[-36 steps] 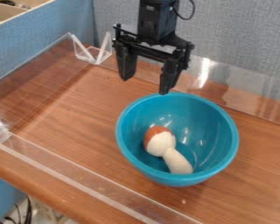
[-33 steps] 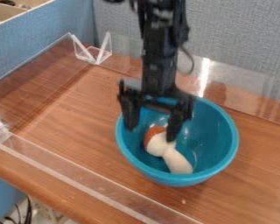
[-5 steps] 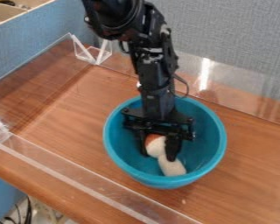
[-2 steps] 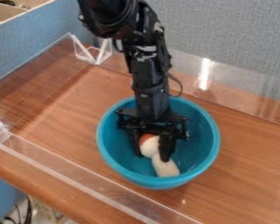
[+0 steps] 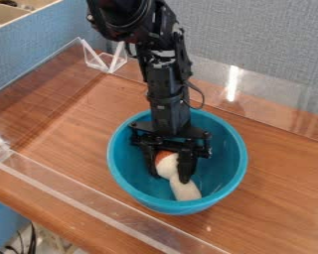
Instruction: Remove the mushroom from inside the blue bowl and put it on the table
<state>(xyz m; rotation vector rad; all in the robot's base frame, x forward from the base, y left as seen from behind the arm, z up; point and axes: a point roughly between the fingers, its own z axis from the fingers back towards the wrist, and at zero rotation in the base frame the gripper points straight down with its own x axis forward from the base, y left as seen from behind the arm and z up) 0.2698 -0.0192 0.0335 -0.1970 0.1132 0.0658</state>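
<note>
between the dark jaws (image 5: 173, 167), the mushroom (image 5: 179, 180), low in the blue bowl (image 5: 126, 167)

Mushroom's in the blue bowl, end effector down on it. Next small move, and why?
Probably a short lift straight up, watching that the mushroom comes along. The end effector reaches down inside the blue bowl, its fingers on either side of the mushroom's cap end, while the stem sticks out toward the near side of the bowl, so it likely needs to clear the rim before any sideways travel.

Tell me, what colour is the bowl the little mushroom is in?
The bowl is turquoise blue, seen best in the camera view.
</note>
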